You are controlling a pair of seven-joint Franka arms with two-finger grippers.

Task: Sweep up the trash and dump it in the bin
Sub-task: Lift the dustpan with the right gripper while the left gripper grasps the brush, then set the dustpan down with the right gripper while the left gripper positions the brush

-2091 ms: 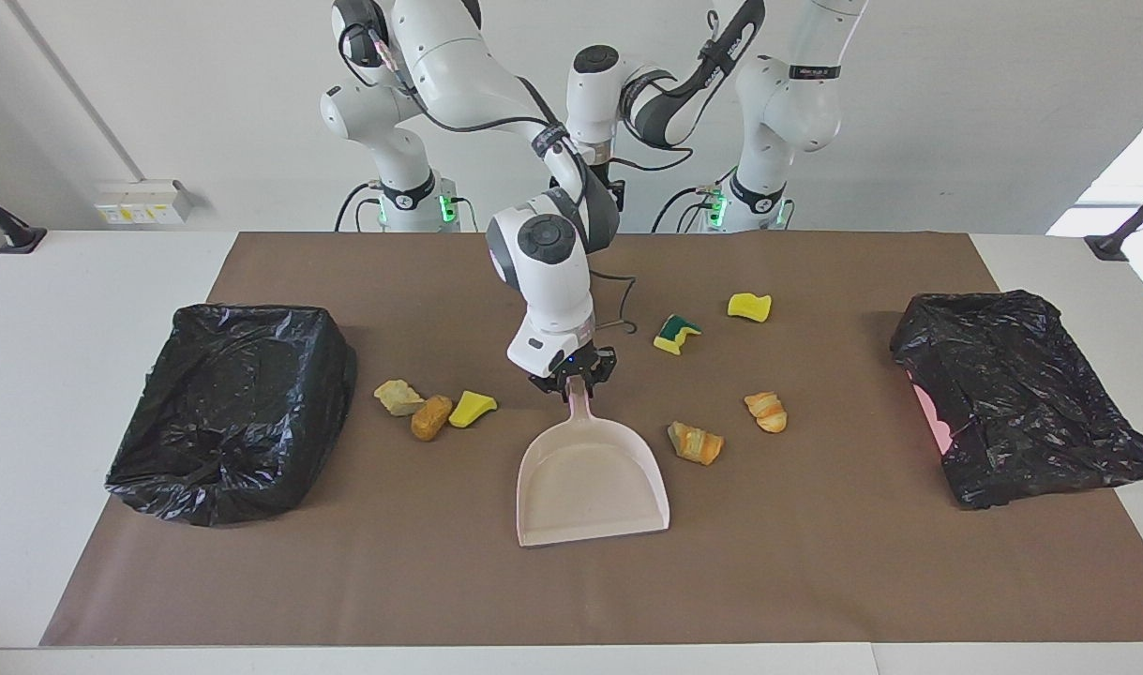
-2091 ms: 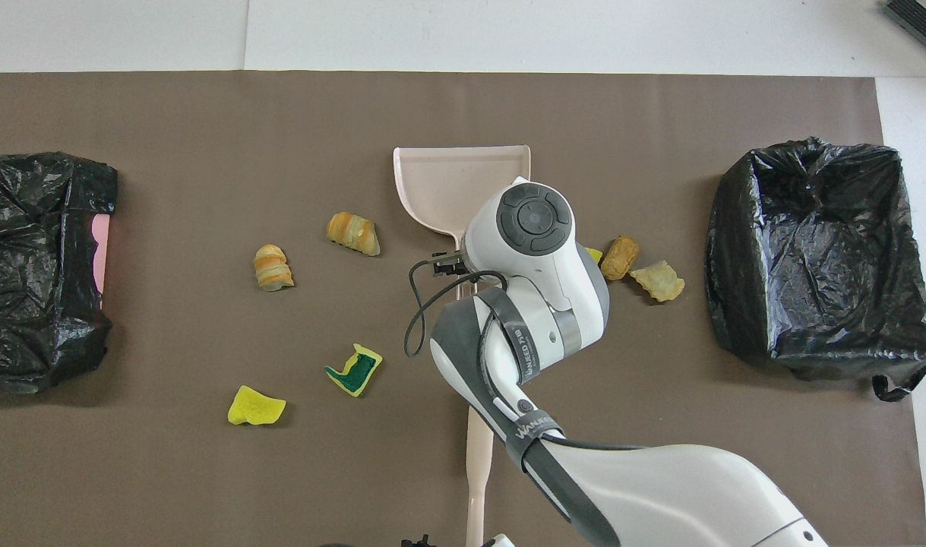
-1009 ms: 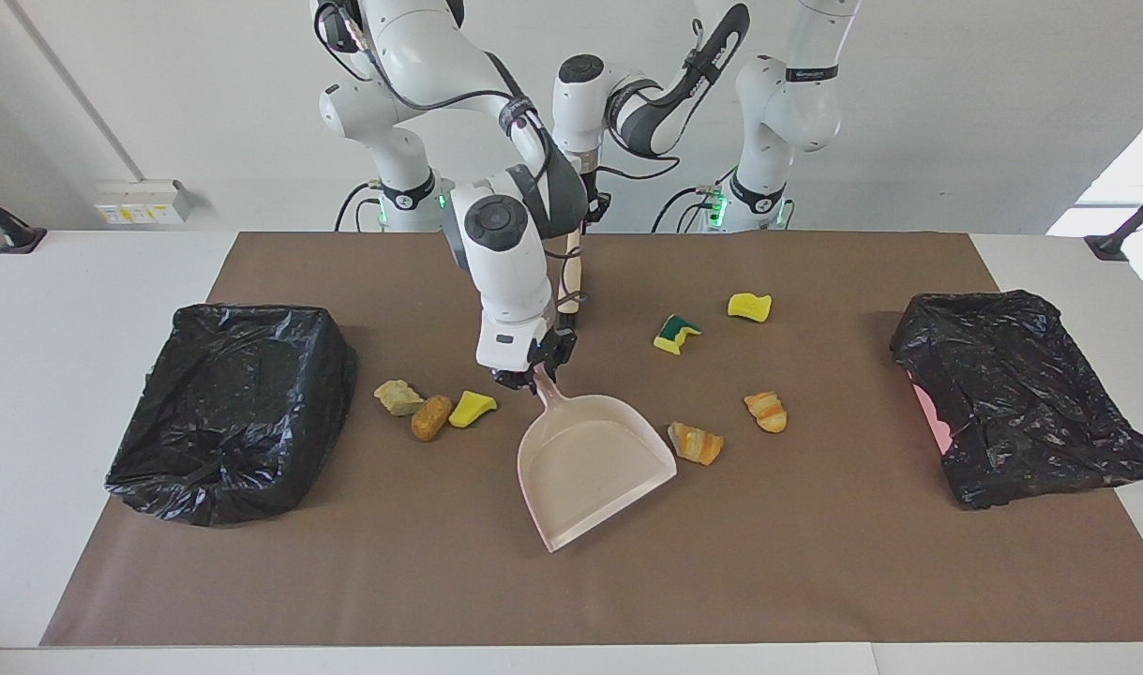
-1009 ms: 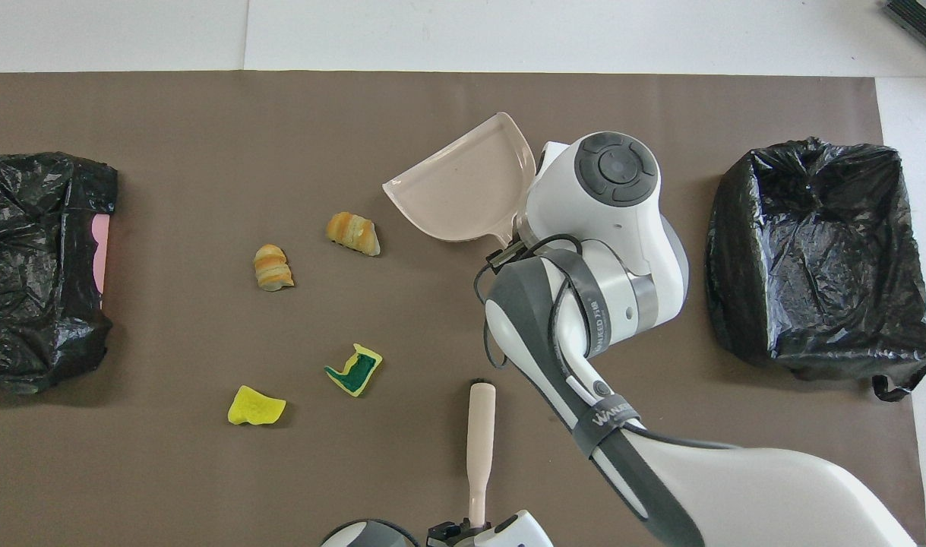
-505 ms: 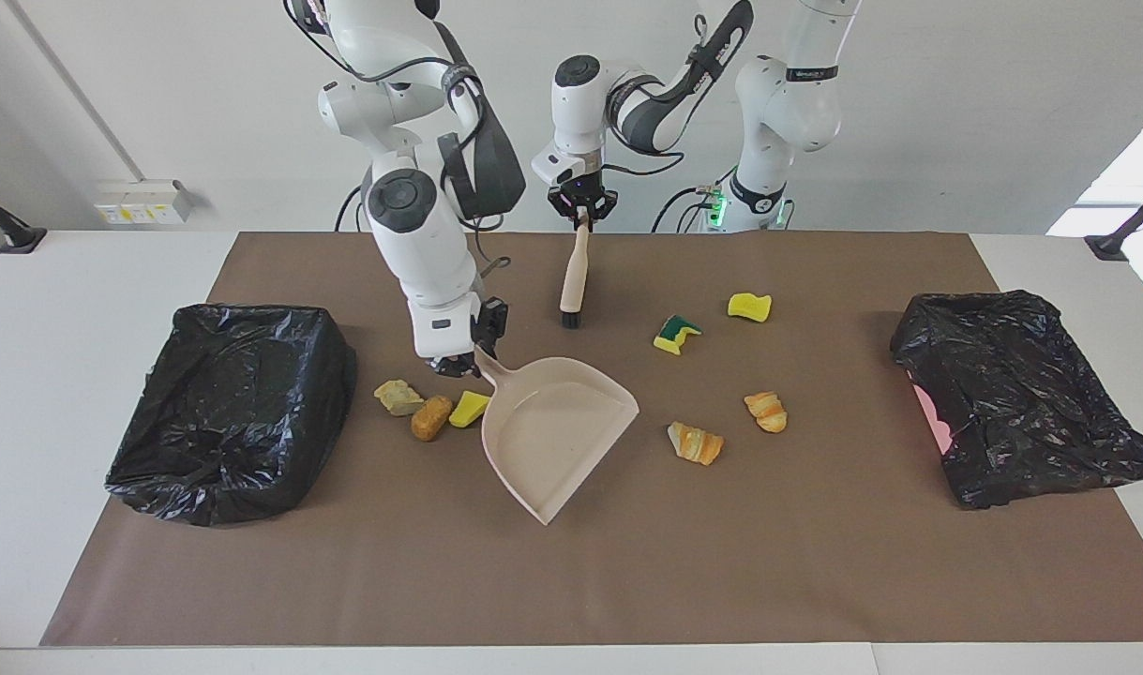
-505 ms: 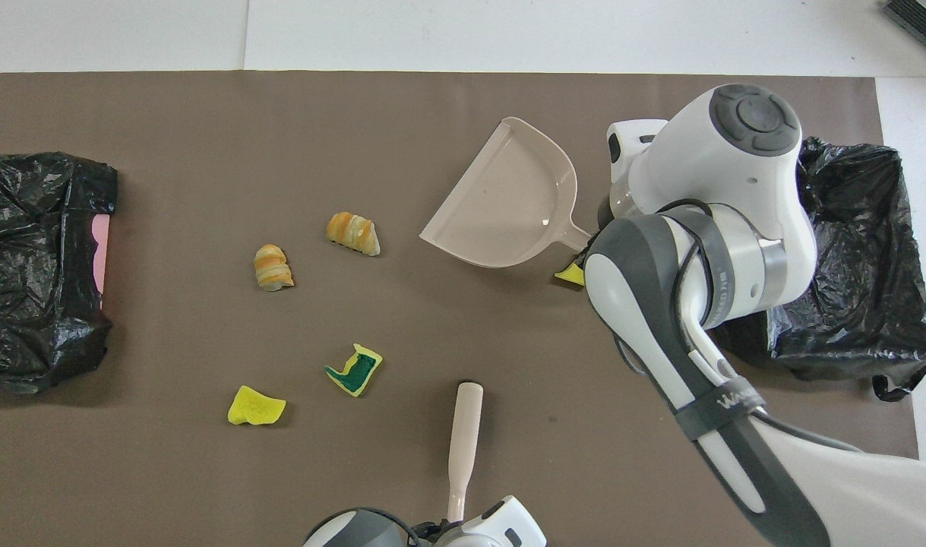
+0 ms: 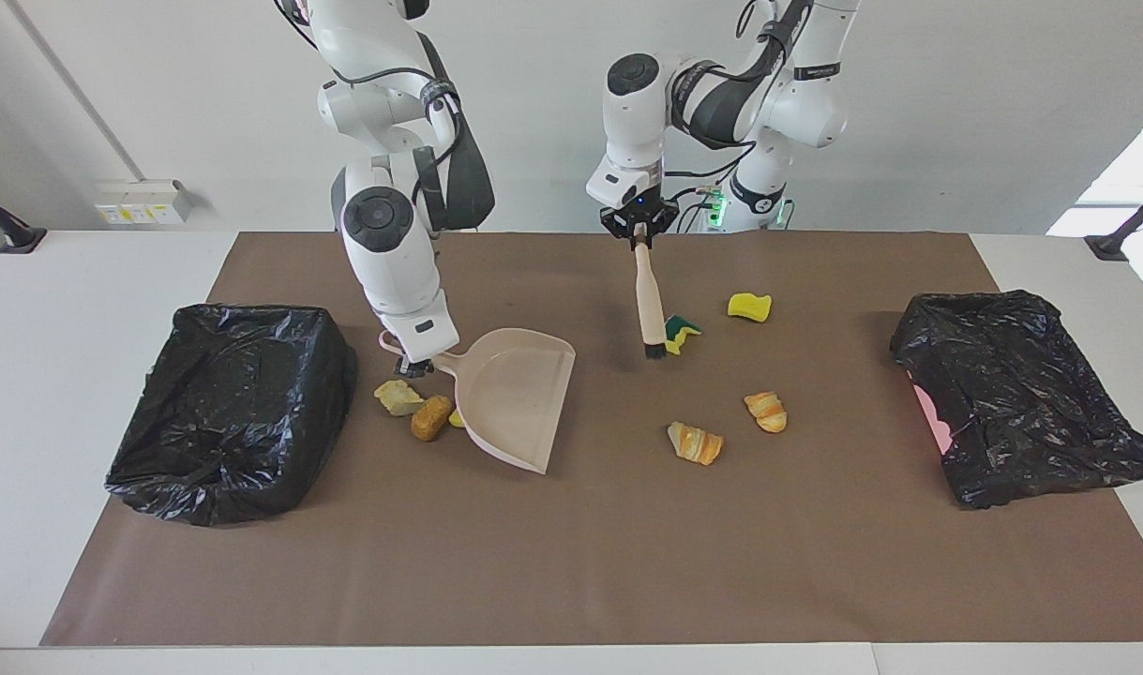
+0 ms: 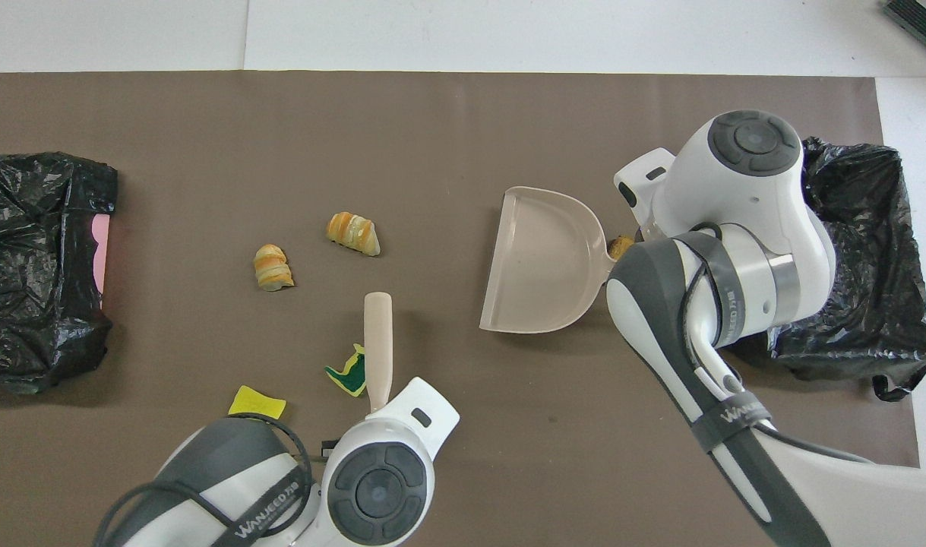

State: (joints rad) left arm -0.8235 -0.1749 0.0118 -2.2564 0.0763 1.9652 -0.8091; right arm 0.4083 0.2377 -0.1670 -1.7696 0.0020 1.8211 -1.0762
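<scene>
While both my arms are out over the brown mat, this is how things stand.

Facing view
- Right gripper [image 7: 419, 364]: fingers pinched on the handle of the pale pink dustpan [image 7: 515, 397], just over the trash near the right arm's end.
- Dustpan: tilted, open mouth turned toward the left arm's end, held just above the mat [image 7: 571, 581].
- Left gripper [image 7: 639, 228]: clamped on the top of the beige-handled brush [image 7: 648, 300], which is held nearly level, black bristles beside the green-topped sponge [image 7: 681, 333].
- Trash by the dustpan: pale beige lump [image 7: 398, 397], brown lump [image 7: 431, 417], and a yellow sliver [image 7: 458, 419] showing at the pan's edge.
- Trash mid-mat: yellow sponge piece [image 7: 750, 307] nearer my bases, two orange bread-like lumps [image 7: 695, 442] [image 7: 767, 412] farther out.
- Bins: black-lined bin [image 7: 229, 408] at the right arm's end; second black-lined bin [image 7: 1021, 408] at the left arm's end.

Overhead view
- Right arm: covers the pan's handle and most of the nearby trash; only a brown bit [image 8: 621, 245] shows.
- Dustpan [image 8: 542, 262]: empty.
- Brush [image 8: 377, 342]: held up over the edge of the green-topped sponge [image 8: 349, 372].
- Yellow sponge piece [image 8: 256, 400]: partly under my left arm.
- Bread lumps [image 8: 353, 232] [image 8: 273, 267]: apart, out in the open mat.
</scene>
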